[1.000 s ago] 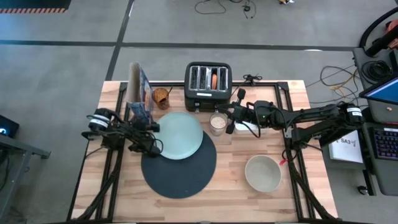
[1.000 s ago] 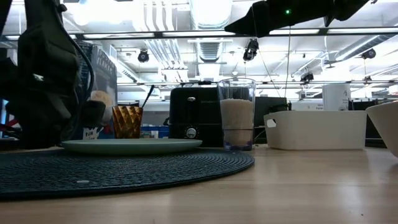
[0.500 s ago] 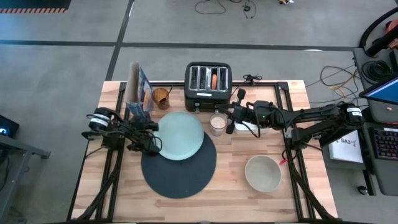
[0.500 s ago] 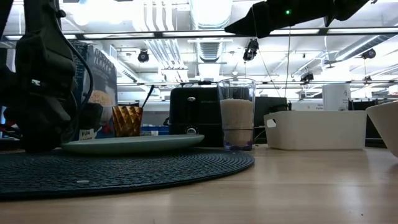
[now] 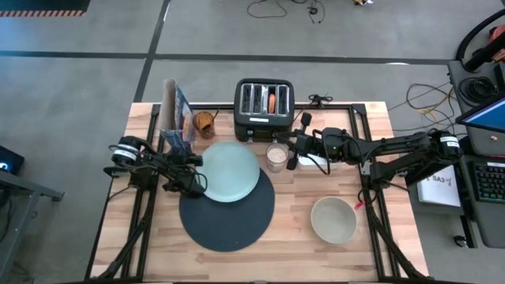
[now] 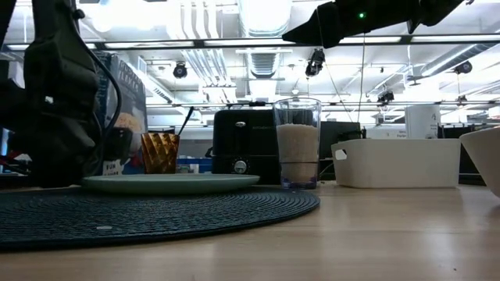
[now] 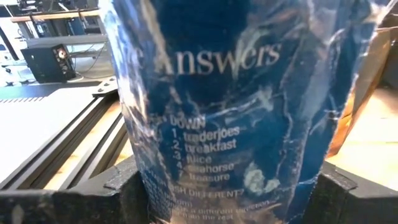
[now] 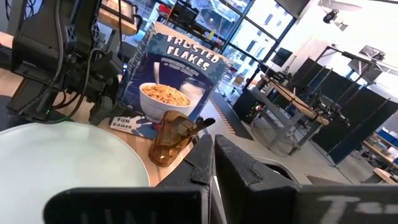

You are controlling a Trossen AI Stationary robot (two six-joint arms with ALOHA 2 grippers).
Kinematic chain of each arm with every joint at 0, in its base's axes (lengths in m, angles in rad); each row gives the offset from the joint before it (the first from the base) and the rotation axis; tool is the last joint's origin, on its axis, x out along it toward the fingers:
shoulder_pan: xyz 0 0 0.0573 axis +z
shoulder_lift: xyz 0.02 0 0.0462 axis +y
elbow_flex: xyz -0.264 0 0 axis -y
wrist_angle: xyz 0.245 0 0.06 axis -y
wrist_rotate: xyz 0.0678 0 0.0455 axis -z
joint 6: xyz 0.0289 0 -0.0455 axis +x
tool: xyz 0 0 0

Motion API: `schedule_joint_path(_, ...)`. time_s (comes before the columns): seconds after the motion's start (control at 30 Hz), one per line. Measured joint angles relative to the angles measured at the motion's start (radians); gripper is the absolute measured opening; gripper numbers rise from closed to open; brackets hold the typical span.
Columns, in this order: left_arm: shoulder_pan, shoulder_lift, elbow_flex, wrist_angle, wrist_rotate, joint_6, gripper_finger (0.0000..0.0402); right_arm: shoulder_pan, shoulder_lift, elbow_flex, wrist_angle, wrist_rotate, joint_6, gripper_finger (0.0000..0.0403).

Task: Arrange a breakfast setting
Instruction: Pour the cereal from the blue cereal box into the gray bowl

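The pale mint plate lies with its near part on the round dark-blue placemat and its far part on the wood. The tall glass stands right of it, and the beige bowl stands near right. A bagel sticks out of a toaster slot. My left gripper is open at the plate's left rim, its fingers either side of the blue cereal box's narrow side. My right gripper is shut and empty, high above the glass. A spoon sticks out of the amber cup; fruit does not show. My left gripper stands low beside the plate's left rim, but its own body hides that spot, so I cannot tell whether it touches the rim. I also cannot tell whether its open fingers touch the cereal box between them.
The black toaster stands at the far middle. The cereal box and an amber cup stand far left. A white tray sits under my right arm. Bare wood lies along the near edge.
The plate has slid a little toward the table's right edge, staying flat. My left gripper has shifted slightly with it. My right arm has kept still.
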State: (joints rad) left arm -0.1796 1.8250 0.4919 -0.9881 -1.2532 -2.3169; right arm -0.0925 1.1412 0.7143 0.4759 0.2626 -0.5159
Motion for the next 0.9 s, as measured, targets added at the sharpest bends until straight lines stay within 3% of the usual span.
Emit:
schedule_joint_path(0.67,-0.014,-0.040,0.013,-0.060,0.043,-0.015,0.0248,0.000,0.000,0.000,0.000,-0.004,0.000,0.0009)
schedule_joint_path(0.9,-0.029,-0.112,0.039,-0.194,0.069,-0.016,0.0247,0.000,0.000,0.000,0.000,-0.008,0.000,0.0009)
